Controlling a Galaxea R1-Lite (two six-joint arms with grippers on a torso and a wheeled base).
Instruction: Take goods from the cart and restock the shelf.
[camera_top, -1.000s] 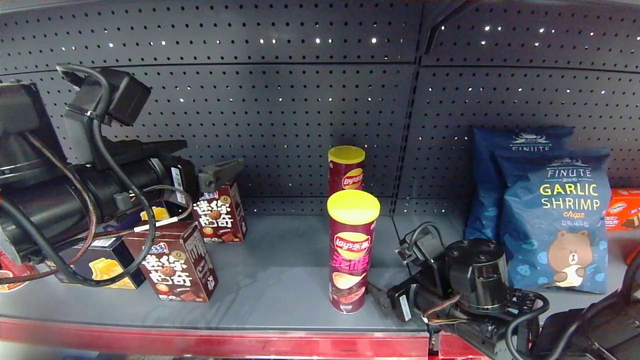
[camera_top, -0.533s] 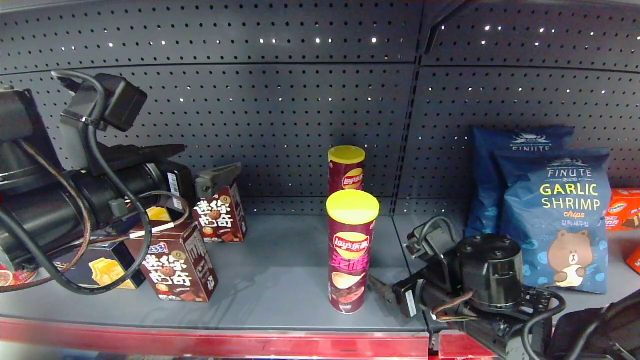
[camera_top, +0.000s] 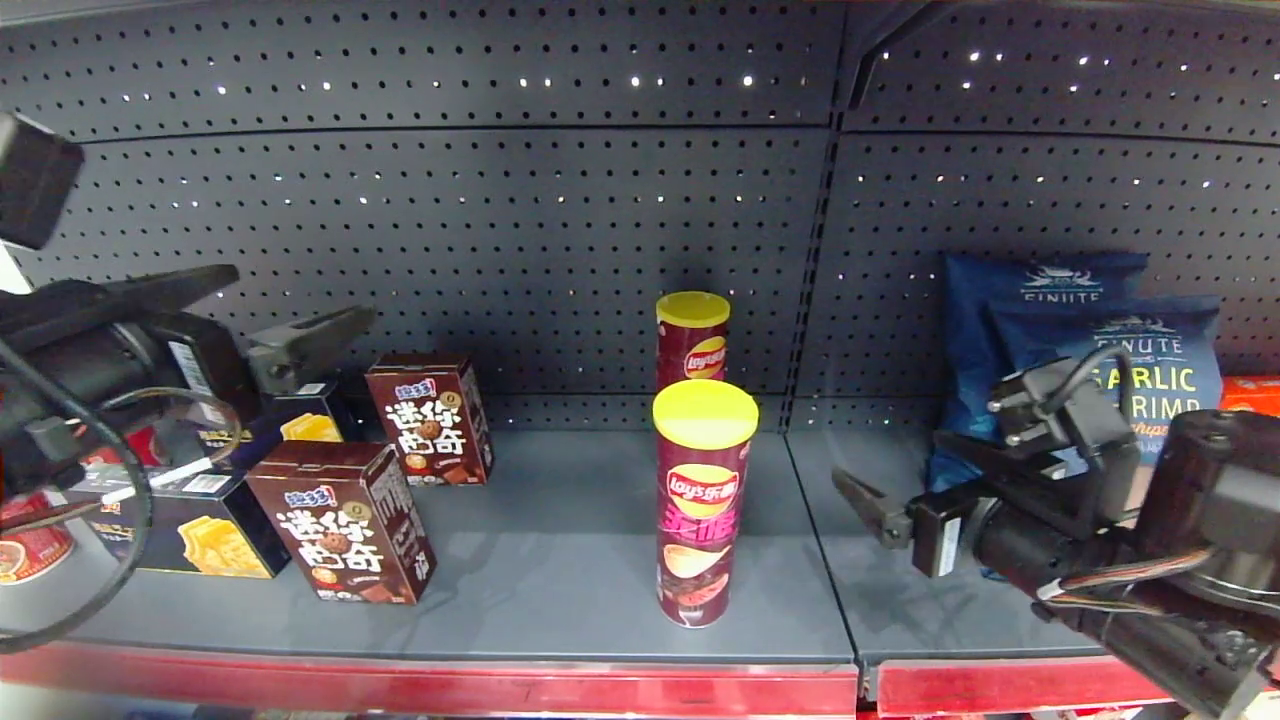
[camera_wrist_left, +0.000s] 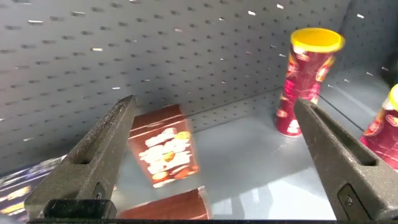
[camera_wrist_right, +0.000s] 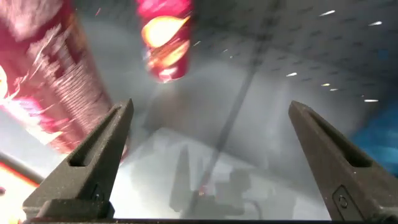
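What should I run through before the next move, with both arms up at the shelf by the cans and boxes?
1. Left gripper fingers open, nothing held: ok.
2. Right gripper fingers open, nothing held: ok.
3. Front chip can upright, apart from both grippers: ok.
4. Rear brown box upright, apart from the left gripper: ok.
5. Bare shelf between the boxes and the cans for more goods: ok.
6. Right gripper clear of the blue chip bags: cannot tell; it overlaps them in the head view.
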